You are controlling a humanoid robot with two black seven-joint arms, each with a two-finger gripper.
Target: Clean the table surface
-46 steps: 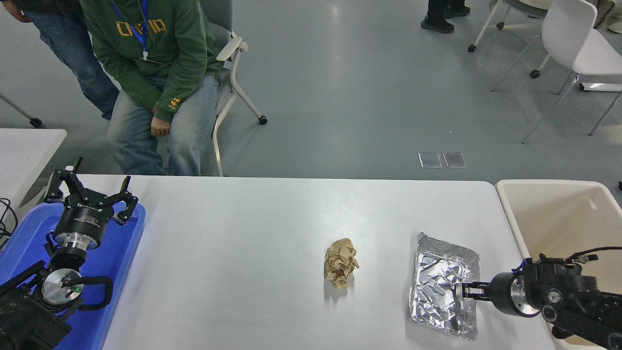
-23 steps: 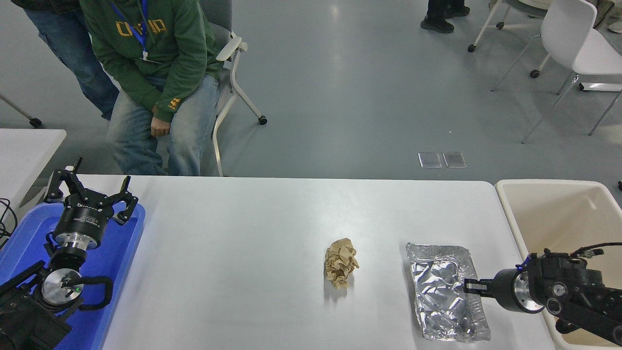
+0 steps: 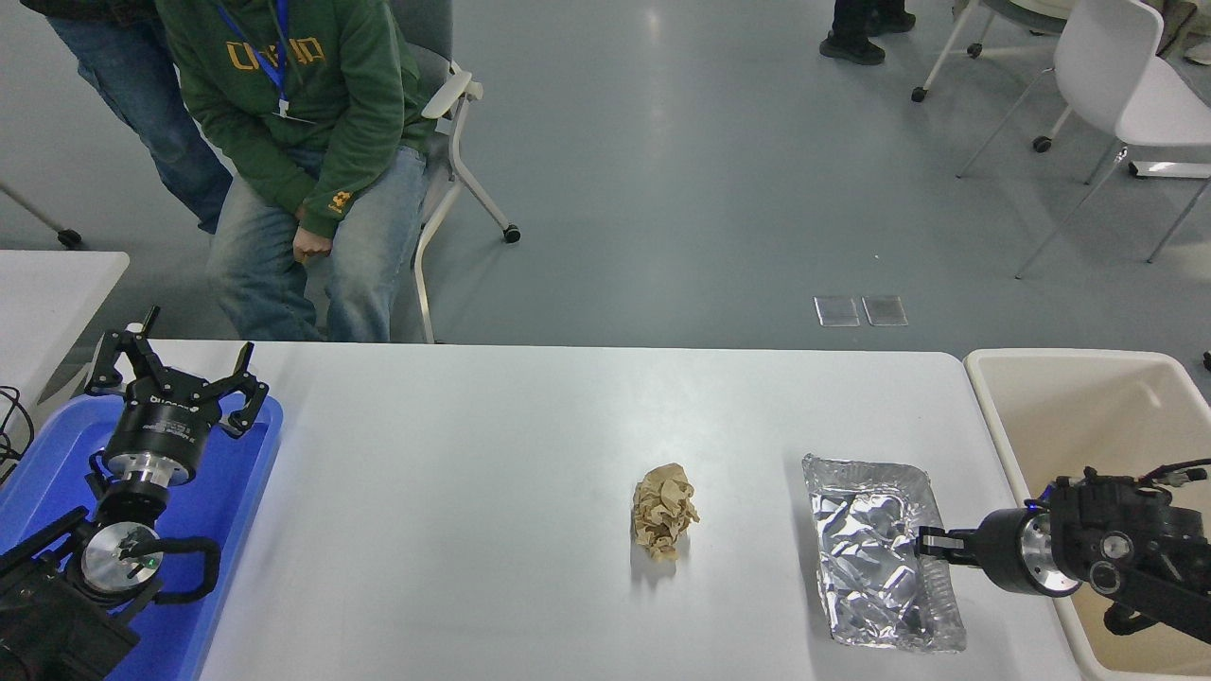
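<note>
The table surface is a wide white top. A crumpled brown paper ball lies near its middle. To the right lies a crinkled foil tray, close to the table's right edge. My right gripper comes in from the right, pointing steeply down at the table, and is shut on the tray's right rim. At the lower left my left gripper is parked over a blue tray with its fingers spread open.
A beige plastic bin stands just past the table's right edge, behind my right arm. A person in a green hoodie sits at the far left side. The corner of a smaller white table shows at left.
My right gripper has drawn back to the right, toward the bin, and the foil tray has slid and turned with it. The paper ball and left arm have not moved.
</note>
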